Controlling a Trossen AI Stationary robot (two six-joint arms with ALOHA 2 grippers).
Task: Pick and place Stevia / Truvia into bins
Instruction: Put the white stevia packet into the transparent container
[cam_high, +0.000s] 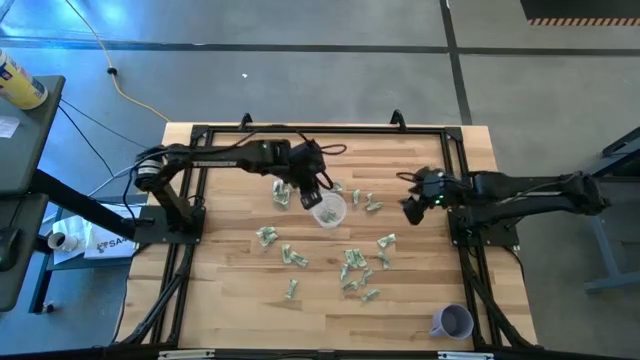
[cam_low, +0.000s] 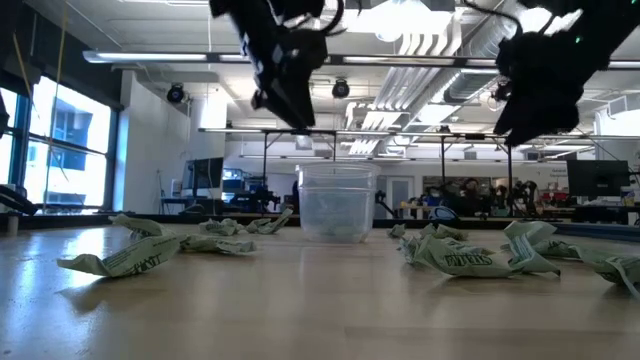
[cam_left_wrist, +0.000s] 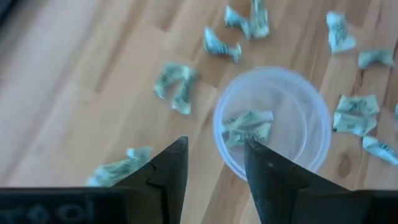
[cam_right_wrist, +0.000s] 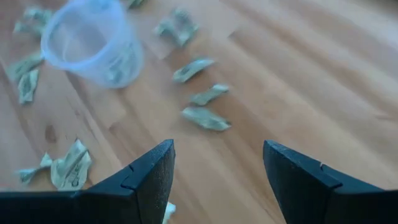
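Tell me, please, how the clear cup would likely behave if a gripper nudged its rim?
The clear cup looks thin-walled and holds only a packet or two, so it is probably light and would slide or tip easily. It stands upright on smooth wood, with the left gripper above its rim, so a nudge might well topple it.

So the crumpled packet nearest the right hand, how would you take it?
Probably from straight above, pinching the raised crumpled ridge of the packet across its narrow width: it lies nearly flat on the table, so no side offers purchase. The right hand is open beside it.
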